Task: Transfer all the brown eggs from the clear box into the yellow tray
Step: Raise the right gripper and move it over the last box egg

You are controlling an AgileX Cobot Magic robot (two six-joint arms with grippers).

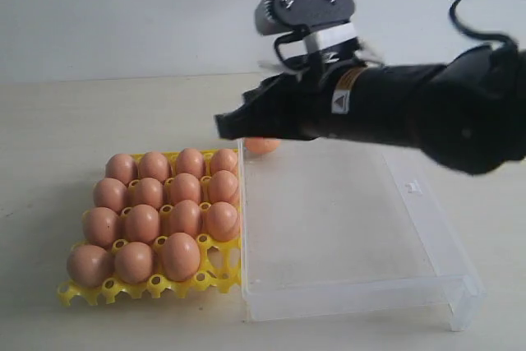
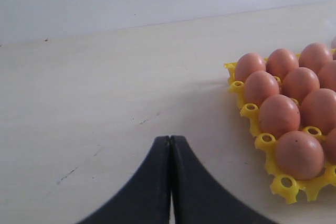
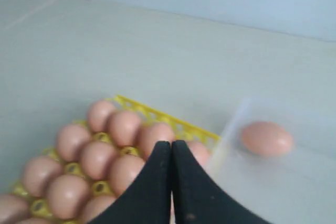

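One orange-brown oval egg (image 1: 261, 145) waits in the clear plastic box (image 1: 362, 297) beside the yellow lattice tray (image 1: 215, 274). The right gripper (image 3: 171, 142) hovers near, jaws together, not yet grasping.

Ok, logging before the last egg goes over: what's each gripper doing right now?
Left gripper: closed, holding nothing.
Right gripper: closed, holding nothing.

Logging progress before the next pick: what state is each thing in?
Tray: fifteen eggs seated, one corner cup empty.
Box: open, one last egg lying inside.
Left gripper: shut, empty.
Right gripper: shut, empty.
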